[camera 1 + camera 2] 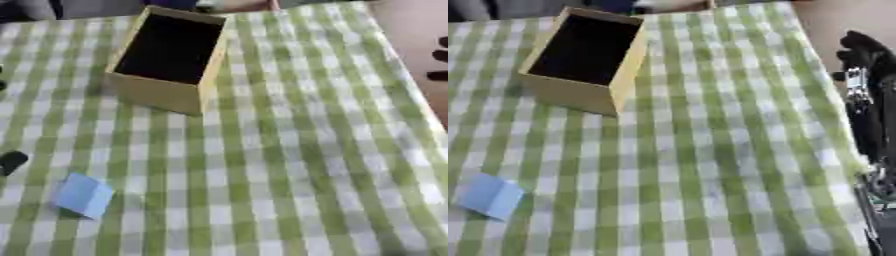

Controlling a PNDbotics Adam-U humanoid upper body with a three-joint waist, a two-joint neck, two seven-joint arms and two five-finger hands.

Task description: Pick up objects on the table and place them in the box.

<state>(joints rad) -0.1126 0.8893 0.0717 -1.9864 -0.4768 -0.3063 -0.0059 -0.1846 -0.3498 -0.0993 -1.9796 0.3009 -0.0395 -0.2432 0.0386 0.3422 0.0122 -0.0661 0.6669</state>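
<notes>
Two hands are ours to report, and neither is on anything. Our right hand point(866, 75) shows best in the right eye view, hanging just past the table's right edge, black fingers pointing up and away, fairly straight and apart, holding nothing. In the left eye view only a few dark fingertips of it peek in at the right border. Our left hand point(10, 161) shows only as a dark rounded tip at the left border of the left eye view; we cannot tell how its fingers stand.

Moving outward, the green-and-white checked tablecloth point(289, 165) lies wide open across the middle and right, with plenty of bare room between the right edge and the box. Near the front left corner sits a small light-blue folded object point(84, 195), partly raised off the cloth, near the left fingertip but apart from it. Well away from it, at the far left of centre, stands the open wooden box point(171, 55), upright, its dark interior showing nothing we can make out. Nothing stands between the blue piece and the box.
</notes>
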